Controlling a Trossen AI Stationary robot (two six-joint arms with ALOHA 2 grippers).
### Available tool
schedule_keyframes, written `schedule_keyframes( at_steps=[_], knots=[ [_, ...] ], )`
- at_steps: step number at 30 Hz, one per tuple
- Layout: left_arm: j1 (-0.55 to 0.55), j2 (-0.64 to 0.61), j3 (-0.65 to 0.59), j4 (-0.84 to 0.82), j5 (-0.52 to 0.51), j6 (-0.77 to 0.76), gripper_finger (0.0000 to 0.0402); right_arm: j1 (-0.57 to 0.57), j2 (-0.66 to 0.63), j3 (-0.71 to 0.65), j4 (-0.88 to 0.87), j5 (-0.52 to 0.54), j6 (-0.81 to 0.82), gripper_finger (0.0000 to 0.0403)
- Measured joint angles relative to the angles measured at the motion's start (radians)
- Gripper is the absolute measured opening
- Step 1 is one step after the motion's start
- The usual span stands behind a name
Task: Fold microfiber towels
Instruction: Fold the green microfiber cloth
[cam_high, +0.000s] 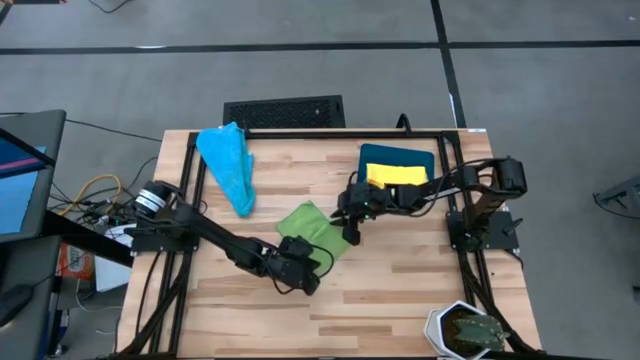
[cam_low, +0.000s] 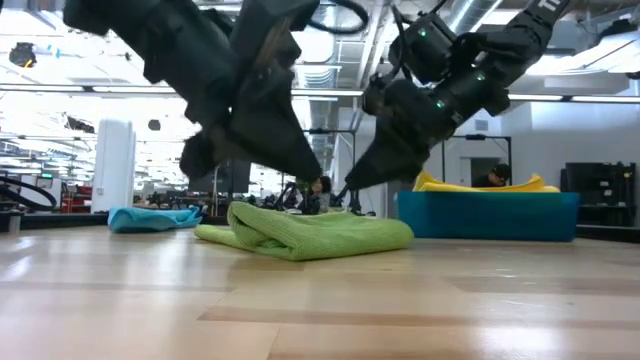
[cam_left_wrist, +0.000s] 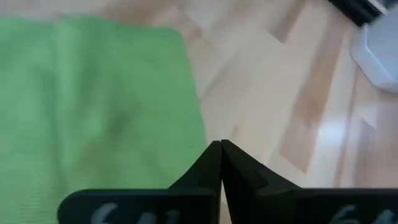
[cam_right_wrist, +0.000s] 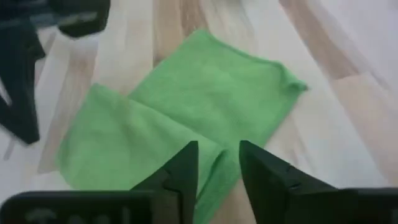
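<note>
A pale slatted wooden surface (cam_high: 400, 275) carries the work, with a big open workshop behind it. The green towel (cam_high: 312, 232) lies partly folded just under the right hand (cam_right_wrist: 217, 165), whose fingers stand parted and hold nothing, one folded layer lying right below their tips. The left hand (cam_left_wrist: 221, 163) is clenched empty, its tips just off the green towel's edge, on the side away from the right hand. A crumpled light blue towel (cam_high: 228, 165) lies well beyond the left hand, and a yellow towel (cam_high: 395, 175) sits in the dark teal bin (cam_high: 398, 155) behind the right hand.

The fold looks half made. To do it well, I judge the right hand should pinch the loose edge squarely at a corner and carry it over flat, while the left hand pins the opposite side so the layers don't slide. No readable writing or brand shows anywhere.
</note>
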Motion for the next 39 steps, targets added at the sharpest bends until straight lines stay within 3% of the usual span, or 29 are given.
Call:
schedule_keyframes(
  at_steps=[7, 13, 20, 29, 32, 39],
  knots=[
    [-0.022, 0.012, -0.002, -0.07, -0.19, -0.096, 0.0, -0.001, 0.042, 0.001, 0.101, -0.129, -0.105, 0.0148],
    [-0.019, 0.094, -0.003, -0.054, -0.157, -0.15, 0.0, -0.005, 0.16, -0.001, 0.162, -0.129, -0.091, 0.0123],
    [-0.018, 0.083, -0.003, -0.262, -0.141, -0.15, 0.0, -0.036, 0.245, 0.005, 0.147, -0.147, 0.022, 0.0108],
    [-0.027, 0.073, -0.001, -0.332, -0.122, -0.089, 0.0, 0.016, 0.19, -0.004, 0.126, -0.112, 0.217, 0.0107],
    [-0.031, 0.04, -0.005, -0.334, -0.114, -0.086, 0.0, 0.031, 0.145, -0.004, 0.122, -0.086, 0.217, 0.0107],
    [-0.045, -0.075, -0.004, -0.271, -0.206, -0.022, 0.0, -0.003, 0.034, -0.003, 0.116, -0.065, 0.117, 0.0107]
  ],
)
